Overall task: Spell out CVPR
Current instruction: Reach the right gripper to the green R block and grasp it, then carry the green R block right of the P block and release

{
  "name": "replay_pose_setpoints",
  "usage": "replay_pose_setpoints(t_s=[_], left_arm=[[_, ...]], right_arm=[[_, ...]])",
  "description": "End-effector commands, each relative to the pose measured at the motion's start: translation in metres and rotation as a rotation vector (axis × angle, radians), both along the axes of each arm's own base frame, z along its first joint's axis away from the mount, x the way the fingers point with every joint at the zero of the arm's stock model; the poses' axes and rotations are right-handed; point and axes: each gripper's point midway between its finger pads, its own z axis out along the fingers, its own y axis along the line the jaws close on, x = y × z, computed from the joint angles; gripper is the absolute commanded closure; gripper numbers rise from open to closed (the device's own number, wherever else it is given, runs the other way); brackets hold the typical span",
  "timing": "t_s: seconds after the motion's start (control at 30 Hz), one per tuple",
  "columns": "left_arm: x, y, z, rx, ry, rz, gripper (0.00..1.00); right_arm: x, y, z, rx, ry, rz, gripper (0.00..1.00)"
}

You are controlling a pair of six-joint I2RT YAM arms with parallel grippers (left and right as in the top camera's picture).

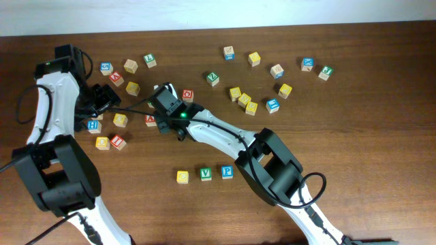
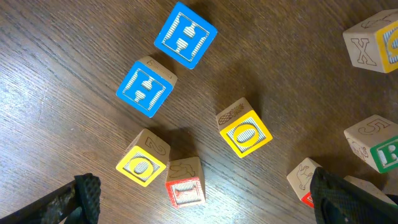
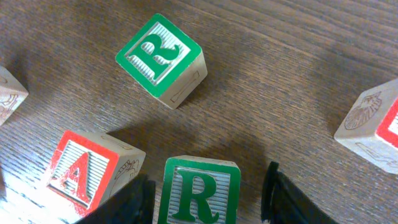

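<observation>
A row stands near the front: a yellow block (image 1: 182, 177), a green V block (image 1: 206, 173) and a blue P block (image 1: 227, 172). In the right wrist view a green R block (image 3: 199, 193) sits on the table between the fingers of my open right gripper (image 3: 205, 199), with a gap on its right side. A second green R block (image 3: 160, 57) lies further off. In the overhead view my right gripper (image 1: 165, 112) hides its R block. My left gripper (image 2: 205, 208) is open and empty above a red I block (image 2: 185, 186); it also shows in the overhead view (image 1: 102, 101).
A red A block (image 3: 81, 174) touches the right gripper's left finger side. Two blue H blocks (image 2: 185, 34) (image 2: 146, 88) and yellow O blocks (image 2: 245, 134) (image 2: 142, 167) lie under the left wrist. Several more letter blocks are scattered across the table's back (image 1: 276, 88).
</observation>
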Motion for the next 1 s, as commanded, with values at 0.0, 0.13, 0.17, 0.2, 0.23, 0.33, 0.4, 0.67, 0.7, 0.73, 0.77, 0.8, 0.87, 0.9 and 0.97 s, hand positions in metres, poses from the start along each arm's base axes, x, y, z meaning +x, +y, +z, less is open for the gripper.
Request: replay_pose_setpoints(t_s=[0.0,0.13,0.17,0.2,0.23,0.33,0.4,0.67,0.7,0.73,0.77,0.8,0.87,0.9,0.97], left_arm=[[-0.002,0.001,-0.004,0.008,0.015,0.012,0.01],[-0.002,0.001,-0.004,0.007,0.015,0.012,0.01],[-0.002,0.001,-0.004,0.007,0.015,0.012,0.01],[-0.002,0.001,-0.004,0.007,0.015,0.012,0.01],[-0.002,0.001,-0.004,0.007,0.015,0.012,0.01],[-0.002,0.001,-0.004,0.008,0.015,0.012,0.01],[-0.002,0.002,-0.004,0.007,0.015,0.015,0.01],[-0.002,0.003,-0.004,0.007,0.015,0.016,0.01],[-0.002,0.003,-0.004,0.007,0.015,0.016,0.01],[-0.002,0.003,-0.004,0.007,0.015,0.016,0.01],[-0.002,0.003,-0.004,0.007,0.015,0.016,0.01],[-0.002,0.003,-0.004,0.007,0.015,0.016,0.01],[-0.002,0.003,-0.004,0.007,0.015,0.016,0.01],[-0.002,0.003,-0.004,0.007,0.015,0.016,0.01],[-0.002,0.003,-0.004,0.007,0.015,0.016,0.01]], right_arm=[[0.0,0.004,-0.005,-0.005,-0.007,-0.007,0.58],[0.0,0.004,-0.006,-0.006,-0.006,-0.007,0.64],[0.0,0.003,-0.006,-0.007,-0.005,-0.007,0.67],[0.0,0.003,-0.006,-0.008,-0.004,-0.007,0.69],[-0.001,0.002,-0.007,-0.009,0.002,-0.012,0.71],[-0.002,0.001,-0.006,-0.01,0.012,-0.022,0.77],[-0.001,-0.002,0.0,-0.011,0.013,-0.027,0.77],[-0.001,-0.053,0.086,-0.029,0.027,-0.088,0.9],[-0.003,-0.062,0.099,-0.031,0.03,-0.099,0.89],[-0.005,-0.072,0.111,-0.035,0.034,-0.11,0.89],[-0.007,-0.086,0.125,-0.042,0.042,-0.126,0.88],[-0.01,-0.101,0.138,-0.049,0.051,-0.144,0.89],[-0.018,-0.131,0.157,-0.075,0.079,-0.179,0.85],[-0.026,-0.153,0.165,-0.103,0.113,-0.202,0.84],[-0.042,-0.185,0.168,-0.156,0.186,-0.235,0.84]])
